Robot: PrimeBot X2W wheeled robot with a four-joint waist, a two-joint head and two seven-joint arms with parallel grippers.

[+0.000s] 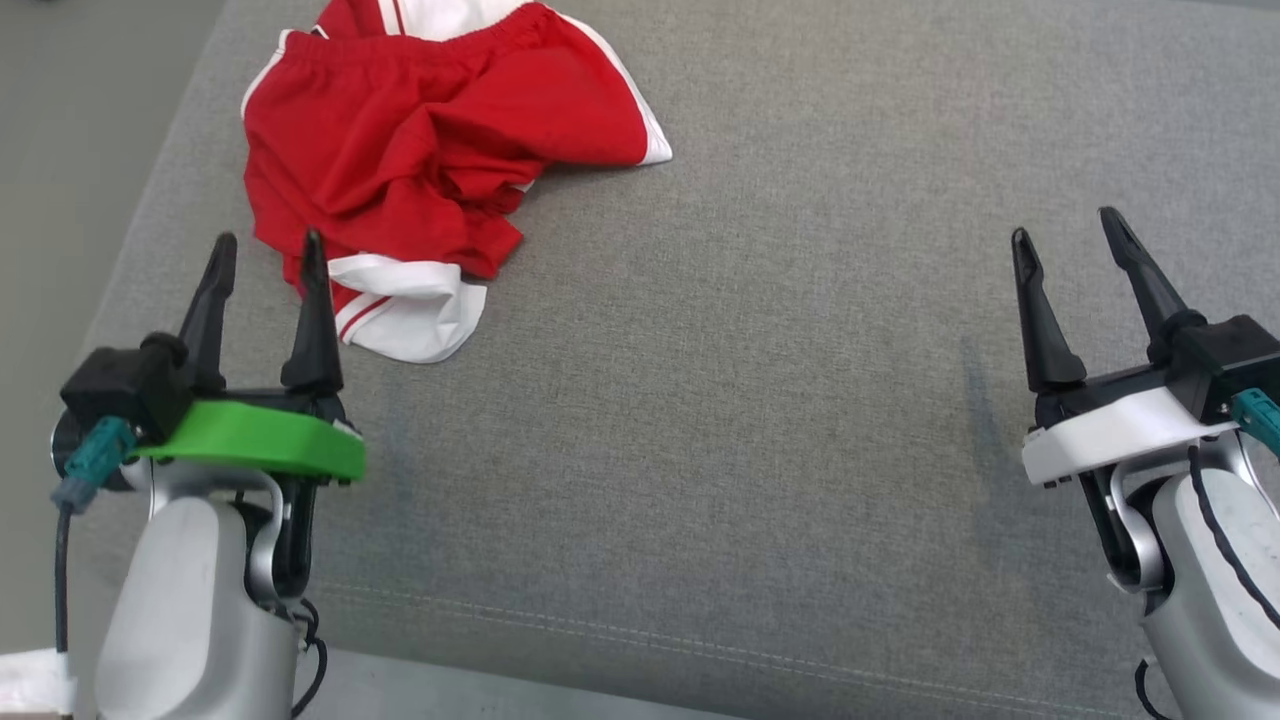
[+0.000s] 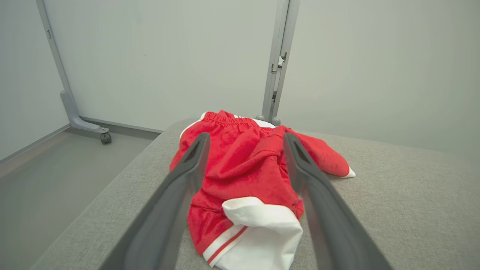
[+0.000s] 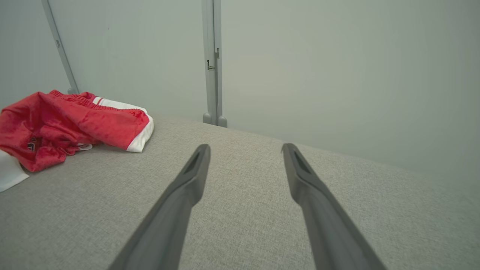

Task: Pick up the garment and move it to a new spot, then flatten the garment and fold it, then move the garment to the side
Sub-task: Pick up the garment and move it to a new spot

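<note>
Your garment [image 1: 420, 150] lies crumpled near the far left corner of the grey upholstered surface [image 1: 760, 400], close to its left edge. It is bright red. The gathered waistband is on the far side, and a white panel runs along the hem that points toward the middle of the surface. A white cuff [image 1: 410, 315] with thin red stripes is turned up at the near end of the heap. In the left wrist view the garment [image 2: 243, 165] sits straight ahead, bunched into folds and not flattened.

Your left gripper [image 1: 268, 240] is just short of that white cuff, above the surface beside its left edge. Its 2 dark fingers point away from the robot toward the garment. The jaws stand wide apart with nothing between them. In its own wrist view the left gripper [image 2: 245, 135] frames the red cloth and the cuff, and you cannot tell from these views whether a fingertip brushes the fabric. The forearm rises from the near left with a green collar [image 1: 260, 440] at the wrist.

Your right gripper [image 1: 1066, 225] is well apart from the garment, over bare fabric near the right edge. Its fingers also point away from the robot and lean slightly left. Its jaws are spread wide too and hold nothing. From the right wrist view the garment [image 3: 56, 123] lies far off to the left. A white collar [image 1: 1110, 430] sits at that wrist.

Beyond the far edge stand pale wall panels [image 2: 168, 56] and a grey post [image 3: 212, 60].
</note>
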